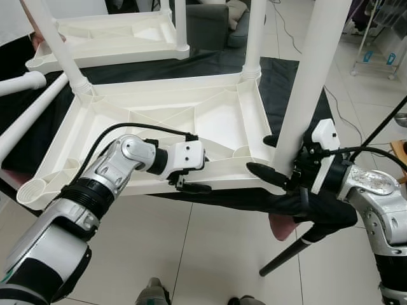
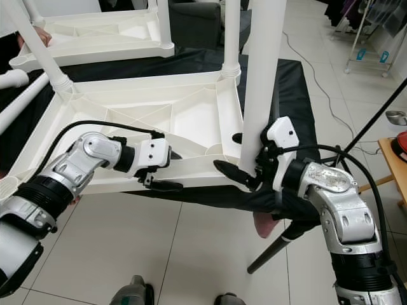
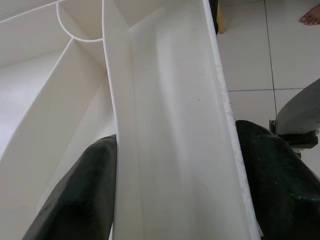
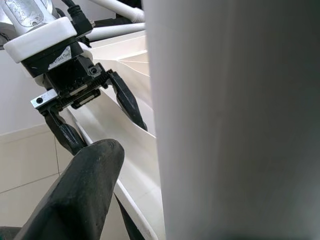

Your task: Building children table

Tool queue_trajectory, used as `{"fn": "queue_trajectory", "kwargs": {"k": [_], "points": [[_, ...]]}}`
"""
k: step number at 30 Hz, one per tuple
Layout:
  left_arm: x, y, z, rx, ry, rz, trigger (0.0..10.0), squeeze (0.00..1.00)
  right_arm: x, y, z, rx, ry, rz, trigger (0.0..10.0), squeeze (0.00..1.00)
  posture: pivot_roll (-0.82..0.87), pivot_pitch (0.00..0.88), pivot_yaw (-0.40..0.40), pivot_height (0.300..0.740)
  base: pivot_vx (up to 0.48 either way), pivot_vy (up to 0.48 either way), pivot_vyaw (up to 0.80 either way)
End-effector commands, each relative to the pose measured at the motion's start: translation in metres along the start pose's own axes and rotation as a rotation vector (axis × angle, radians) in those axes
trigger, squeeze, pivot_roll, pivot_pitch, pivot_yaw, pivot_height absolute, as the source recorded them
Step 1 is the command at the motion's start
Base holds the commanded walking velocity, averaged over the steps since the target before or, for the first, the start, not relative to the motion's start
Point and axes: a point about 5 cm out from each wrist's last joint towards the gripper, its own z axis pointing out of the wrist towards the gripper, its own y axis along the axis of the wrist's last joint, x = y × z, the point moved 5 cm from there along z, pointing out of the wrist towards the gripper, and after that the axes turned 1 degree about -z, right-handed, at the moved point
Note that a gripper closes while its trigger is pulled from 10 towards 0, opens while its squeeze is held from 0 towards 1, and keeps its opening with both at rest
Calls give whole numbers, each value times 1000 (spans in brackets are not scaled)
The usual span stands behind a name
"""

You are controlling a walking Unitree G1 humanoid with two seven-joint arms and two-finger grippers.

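An upturned white plastic children's tabletop (image 1: 191,121) lies underside-up on a black cloth (image 1: 286,82) spread over a table, its ribbed inner face open to the head camera. Two white legs already stand in its far corners — one (image 1: 60,44) at the far left corner, leaning, and another (image 1: 254,38) at the far right corner, upright.

The left gripper (image 1: 184,170) sits at the tabletop's near edge, and its jaws straddle the near rim wall (image 3: 165,125): in the left wrist view one black finger (image 3: 80,195) lies inside the wall and the other outside, both against the plastic, so the jaws are closed on that rim.

The right gripper (image 1: 280,162) is at the tabletop's near right corner, its jaws clasped around a thick white table leg (image 1: 311,76) that stands nearly upright just beside that corner. One black finger (image 1: 267,175) reaches past the leg on the near side; the right wrist view shows the leg's white surface (image 4: 235,120) close against the finger (image 4: 85,190).

A second upturned tabletop (image 1: 114,35) lies beyond the first, on the far side of the cloth. A loose white leg (image 1: 25,81) lies by the left edge. A black tripod leg (image 1: 286,254) slants across the floor near the right arm.
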Motion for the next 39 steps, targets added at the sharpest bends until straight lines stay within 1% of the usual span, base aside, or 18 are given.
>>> {"fn": "queue_trajectory", "kwargs": {"k": [1,39], "points": [[-25,56,18,-144,-308,276,0,0,31,13,22,-54,137,-30,10000,0,143,169,-34,740,0,0,0],[-25,56,18,-144,-308,276,0,0,31,13,22,-54,137,-30,10000,0,143,169,-34,740,0,0,0]]}}
